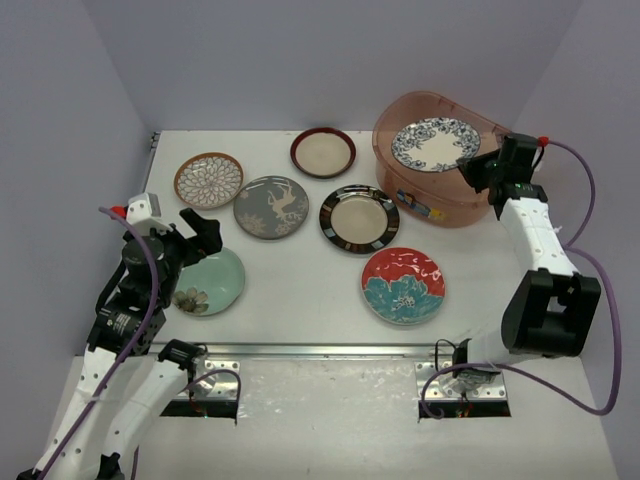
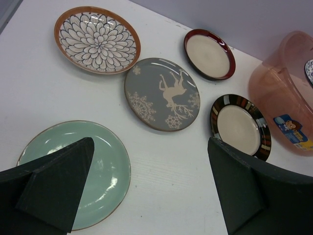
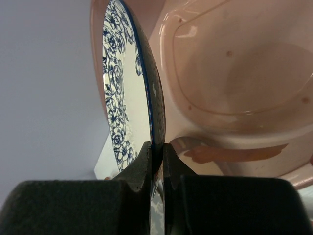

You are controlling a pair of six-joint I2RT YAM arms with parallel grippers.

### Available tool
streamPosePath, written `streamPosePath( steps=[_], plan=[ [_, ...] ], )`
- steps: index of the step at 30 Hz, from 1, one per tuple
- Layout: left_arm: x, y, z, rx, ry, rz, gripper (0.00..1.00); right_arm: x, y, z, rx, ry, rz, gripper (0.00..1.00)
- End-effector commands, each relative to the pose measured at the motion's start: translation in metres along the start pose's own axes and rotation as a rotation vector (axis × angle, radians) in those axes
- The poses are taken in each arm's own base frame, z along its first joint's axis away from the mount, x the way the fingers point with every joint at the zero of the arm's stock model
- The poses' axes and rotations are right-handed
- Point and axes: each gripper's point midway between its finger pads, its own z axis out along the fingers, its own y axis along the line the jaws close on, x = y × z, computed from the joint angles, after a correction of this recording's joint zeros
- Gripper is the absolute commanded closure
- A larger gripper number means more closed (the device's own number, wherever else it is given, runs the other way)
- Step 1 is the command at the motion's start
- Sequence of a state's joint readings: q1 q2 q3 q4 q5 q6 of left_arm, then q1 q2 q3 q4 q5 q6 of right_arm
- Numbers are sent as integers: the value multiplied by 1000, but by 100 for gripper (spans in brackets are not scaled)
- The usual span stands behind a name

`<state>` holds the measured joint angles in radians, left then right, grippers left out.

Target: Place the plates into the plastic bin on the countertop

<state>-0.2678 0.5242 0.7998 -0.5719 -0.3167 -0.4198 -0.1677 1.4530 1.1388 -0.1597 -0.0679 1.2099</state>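
Right now the right fingers (image 1: 472,165) are pinching the near-right rim of the blue plate (image 1: 435,143), holding it over the bin (image 1: 430,205) at the far right of the desk (image 1: 300,310). The rim grip makes sense: a flat plate offers nothing else to grab, and the plate can pass the bin wall. I read this as the drop-off step, with the plate not yet released.

Left fingers (image 1: 203,232) are spread wide with nothing in them, hovering over the left edge of the mint plate (image 1: 215,280) at near left. Probably staged for the next pick.

Five more lie flat on the desk, the first two touching: floral (image 1: 208,180), deer (image 1: 271,206), red-rimmed (image 1: 323,152), striped (image 1: 359,219), flower (image 1: 403,286).

Views:
- Top cam gives the layout but not the grip quality.
- Right wrist cam shows the rim clamped between both fingers, the plate edge-on, and no other plate visible in the bin. Height above the bin floor is unclear. The top view suggests about rim level, not certain.
- Left wrist cam shows the open gap and the bin label (image 2: 292,131) more clearly than the top cam does.
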Motion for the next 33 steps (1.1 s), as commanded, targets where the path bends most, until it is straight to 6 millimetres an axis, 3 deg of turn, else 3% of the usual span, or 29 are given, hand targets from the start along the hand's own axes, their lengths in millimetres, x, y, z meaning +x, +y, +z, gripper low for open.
streamPosePath(
  steps=[1,4,9,12,14,18,23,25,30,31,33],
  plan=[
    [-3,-9,5,33,-12,6,0,-71,96,-14,-253,-264,-54,100],
    [0,-11,8,40,3,15,0,-74,94,3,-222,-276,-97,100],
    [2,-13,9,51,17,22,0,-59,76,37,-153,-243,-201,100],
    [2,-14,8,58,15,22,0,-55,81,55,-132,-212,-269,100],
    [2,-14,8,59,13,22,0,-55,96,64,-128,-201,-334,100],
    [0,-14,7,58,5,22,0,-44,95,85,-67,-177,-439,100],
    [1,-13,7,57,8,23,0,-36,80,99,0,-177,-475,100],
    [2,-14,8,59,11,23,0,-33,64,105,46,-168,-483,100],
    [2,-14,8,61,14,24,0,-25,44,114,85,-141,-534,100],
    [2,-15,8,64,15,25,0,-27,50,113,72,-141,-533,100],
    [2,-15,7,64,12,24,0,-15,39,123,96,-73,-570,99]
  ],
)
